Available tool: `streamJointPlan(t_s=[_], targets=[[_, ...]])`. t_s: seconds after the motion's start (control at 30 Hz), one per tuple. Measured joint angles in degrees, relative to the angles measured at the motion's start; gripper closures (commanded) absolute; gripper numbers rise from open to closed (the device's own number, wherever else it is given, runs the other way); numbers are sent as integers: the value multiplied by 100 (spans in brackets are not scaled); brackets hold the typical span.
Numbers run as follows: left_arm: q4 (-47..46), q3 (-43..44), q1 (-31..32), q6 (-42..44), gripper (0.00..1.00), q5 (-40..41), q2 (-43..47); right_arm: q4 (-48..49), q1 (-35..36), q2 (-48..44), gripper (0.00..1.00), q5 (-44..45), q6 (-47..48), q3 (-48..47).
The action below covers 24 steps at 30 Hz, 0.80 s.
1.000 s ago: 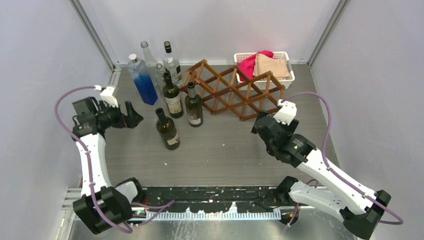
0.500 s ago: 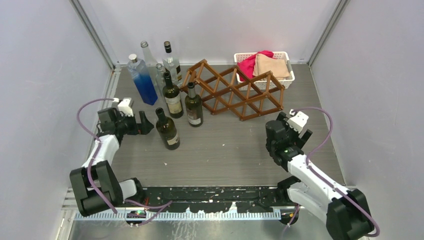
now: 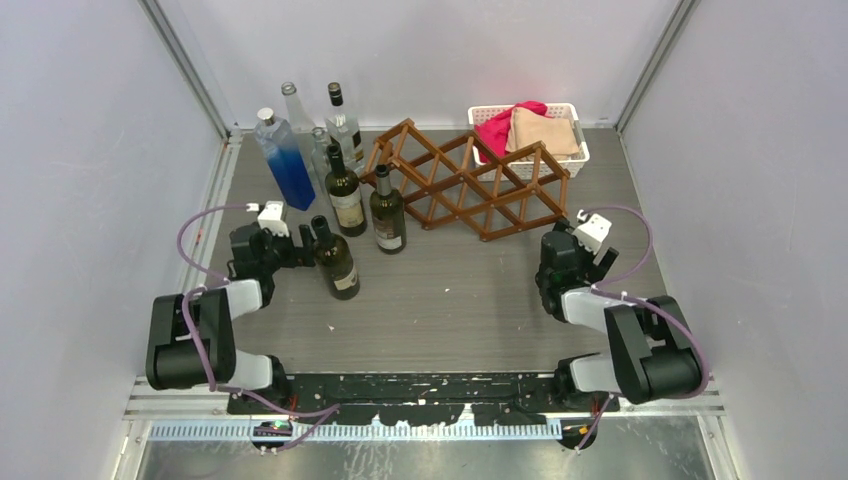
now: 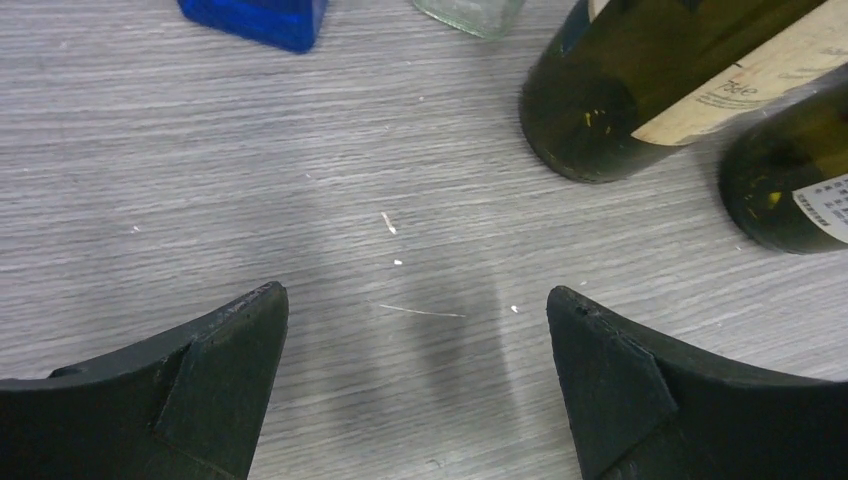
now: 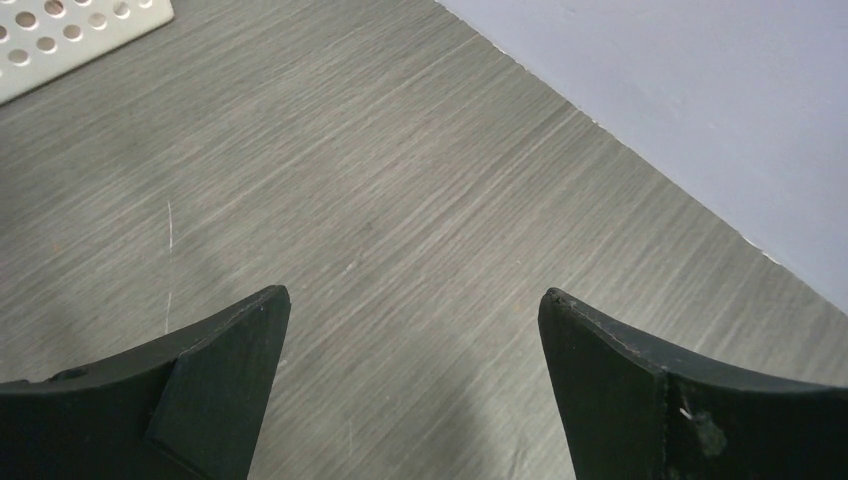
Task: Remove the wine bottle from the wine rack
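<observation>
"Looking from above, what just changed?" my friend asks.

"Both arms came down," I say. "A second ago they were stretched out over the table. Now they are lower, but still out over it. My left gripper is wide open, low over the wood, with nothing in it. My right gripper is wide open too, and it holds nothing."

"So where is the wine bottle?"

"The wine bottle stands upright on the table. It is just beside my left gripper but not touching it. It is in front of the wine rack and apart from it. It did not move while the arms came down. I think that means the job is done, or very nearly."

"Is anything left in the rack?"

"From above I can see no bottle in any of its holes. Two more dark bottles stand just left of it. A blue bottle and some clear bottles stand behind those, near the back wall."

"And the white basket?"

"The basket sits behind the rack, on the right. A pink cloth and a tan cloth lie in it, side by side. There is no bottle in there."
</observation>
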State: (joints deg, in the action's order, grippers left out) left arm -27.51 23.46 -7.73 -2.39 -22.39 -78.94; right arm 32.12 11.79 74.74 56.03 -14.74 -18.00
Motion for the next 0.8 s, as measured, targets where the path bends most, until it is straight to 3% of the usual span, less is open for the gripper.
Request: streamJointPlan(t_s=[0.2,0.4,0.8], targets=[[-1648,-385,11,-140,0,256,-599,881,-330,570,0,-658,160,-35],[-2680,-649,170,-168,0,542,-1008,1547,-540,1281,0,-1703,415,-48],[-2559,-476,334,-20,0,638,-1075,2079,-741,1475,0,-2557,525,-46]])
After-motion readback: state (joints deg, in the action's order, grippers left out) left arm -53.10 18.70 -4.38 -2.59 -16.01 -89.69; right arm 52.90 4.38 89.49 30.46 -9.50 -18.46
